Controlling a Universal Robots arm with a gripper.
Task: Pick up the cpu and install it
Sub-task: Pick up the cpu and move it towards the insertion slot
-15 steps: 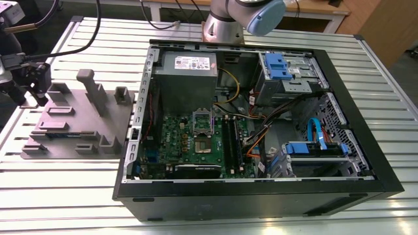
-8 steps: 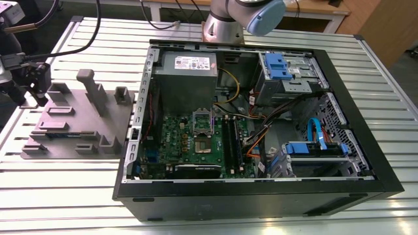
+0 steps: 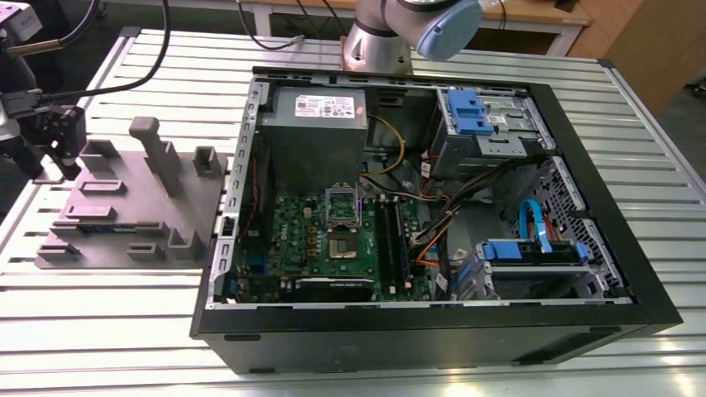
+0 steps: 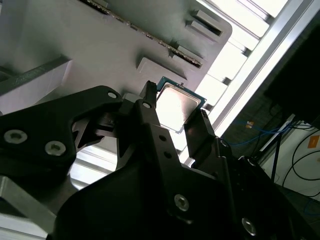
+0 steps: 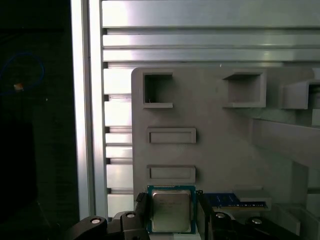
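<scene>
The cpu, a small square chip with a shiny silver top and a green rim, sits between my black fingers in both wrist views, where it also shows as the cpu. One finger presses against one edge and the other touches the opposite edge, so my gripper is shut on it. In the exterior view my gripper hangs just off the far-left corner of the grey fixture plate. Whether the chip still rests on the plate I cannot tell. The dark socket lies on the green motherboard inside the open computer case.
The fixture plate carries raised grey blocks and a tall post. A blue memory stick lies in a slot beside the chip. The case holds cables, a power supply and blue drive brackets. The arm's base stands behind the case on the slatted table.
</scene>
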